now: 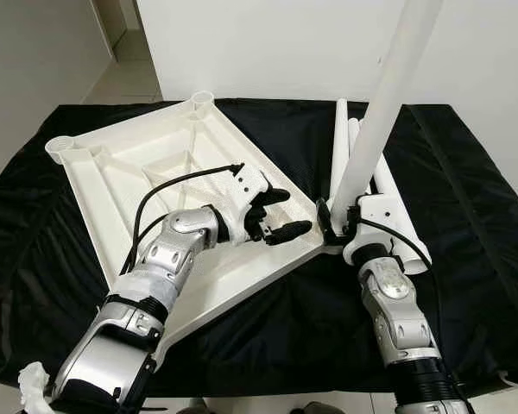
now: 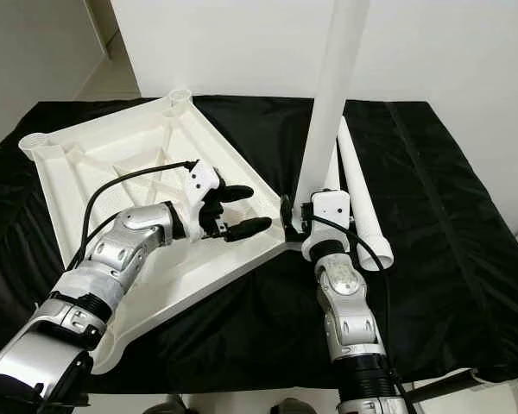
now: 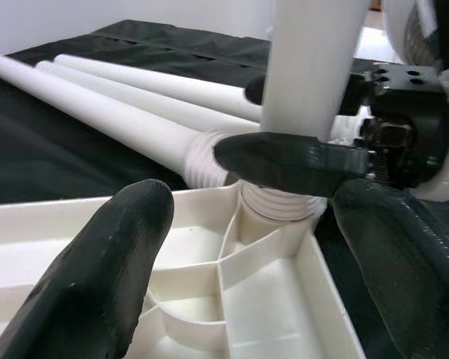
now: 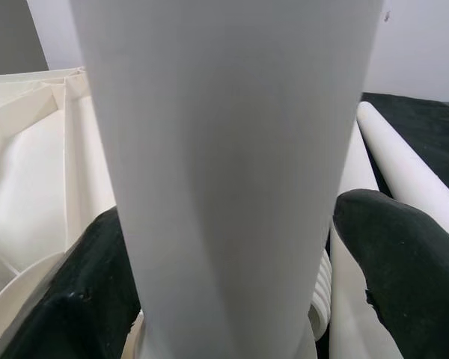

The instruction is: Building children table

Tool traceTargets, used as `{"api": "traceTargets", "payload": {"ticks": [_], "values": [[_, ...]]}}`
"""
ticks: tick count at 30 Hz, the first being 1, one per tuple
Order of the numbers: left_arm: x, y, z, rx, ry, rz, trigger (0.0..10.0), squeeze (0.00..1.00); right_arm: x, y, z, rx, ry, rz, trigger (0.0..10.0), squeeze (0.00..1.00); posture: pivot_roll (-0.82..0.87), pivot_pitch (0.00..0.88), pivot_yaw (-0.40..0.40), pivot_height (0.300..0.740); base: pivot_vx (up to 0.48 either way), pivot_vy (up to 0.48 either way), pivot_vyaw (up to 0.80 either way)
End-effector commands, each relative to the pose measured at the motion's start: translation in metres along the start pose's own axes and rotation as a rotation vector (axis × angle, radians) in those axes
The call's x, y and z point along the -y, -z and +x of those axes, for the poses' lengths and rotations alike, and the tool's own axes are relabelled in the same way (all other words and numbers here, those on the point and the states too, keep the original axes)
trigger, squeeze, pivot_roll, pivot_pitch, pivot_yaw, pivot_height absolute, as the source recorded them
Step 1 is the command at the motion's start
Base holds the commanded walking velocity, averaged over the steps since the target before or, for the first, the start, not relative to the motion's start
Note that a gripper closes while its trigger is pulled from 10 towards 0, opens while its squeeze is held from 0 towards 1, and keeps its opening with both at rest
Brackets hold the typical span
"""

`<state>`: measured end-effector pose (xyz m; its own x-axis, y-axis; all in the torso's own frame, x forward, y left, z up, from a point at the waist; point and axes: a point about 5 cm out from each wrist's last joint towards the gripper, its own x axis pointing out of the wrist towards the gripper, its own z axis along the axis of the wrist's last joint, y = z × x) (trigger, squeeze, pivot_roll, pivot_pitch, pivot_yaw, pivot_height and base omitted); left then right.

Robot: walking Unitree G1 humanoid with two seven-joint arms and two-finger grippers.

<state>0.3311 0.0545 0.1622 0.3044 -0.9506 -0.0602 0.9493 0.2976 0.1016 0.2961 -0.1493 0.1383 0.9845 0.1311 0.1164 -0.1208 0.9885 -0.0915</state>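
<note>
While the white table panel (image 1: 147,185) lies upside down on the black cloth (image 1: 466,198):
Right gripper (image 1: 335,226): fingers clamped around the foot of an upright white leg (image 1: 382,95), just above its threaded end.
Leg position: standing in the panel's corner socket nearest the right fingers.
Left gripper (image 1: 281,216): fingers spread wide, holding nothing, hovering over the panel's ribbed underside and pointing at that corner.
Spare legs (image 2: 356,185): lying on the cloth just beyond the right fingers.
</note>
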Motion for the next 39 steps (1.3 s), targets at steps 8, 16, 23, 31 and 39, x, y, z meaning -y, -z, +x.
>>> {"api": "traceTargets", "payload": {"ticks": [8,16,23,31,39], "values": [[0.001,0.003,0.001,-0.021,-0.037,-0.019,10.0,0.00,0.000,0.001,0.000,0.005,-0.033,0.015,10.0,0.00,-0.07,0.000,0.017,0.740,0.000,0.000,0.00],[0.002,0.000,0.001,-0.002,-0.023,0.026,10.0,0.00,0.000,-0.001,0.000,0.010,-0.076,0.017,10.0,0.00,-0.07,0.000,0.018,0.740,0.000,0.000,0.00],[0.003,-0.002,-0.002,-0.005,0.019,0.051,10.0,0.00,0.003,-0.004,0.001,0.020,-0.124,0.010,10.0,0.00,-0.06,0.000,0.020,0.740,0.000,0.000,0.00],[0.011,0.014,-0.007,-0.038,0.019,0.050,10.0,0.00,0.010,-0.002,0.006,0.002,-0.249,-0.032,10.0,0.00,-0.05,0.000,0.017,0.740,0.000,0.000,0.00],[0.006,0.020,-0.010,-0.029,-0.047,0.030,10.0,0.00,0.012,0.002,0.008,-0.023,-0.289,-0.042,10.0,0.00,-0.05,0.000,0.013,0.740,0.000,0.000,0.00]]}}
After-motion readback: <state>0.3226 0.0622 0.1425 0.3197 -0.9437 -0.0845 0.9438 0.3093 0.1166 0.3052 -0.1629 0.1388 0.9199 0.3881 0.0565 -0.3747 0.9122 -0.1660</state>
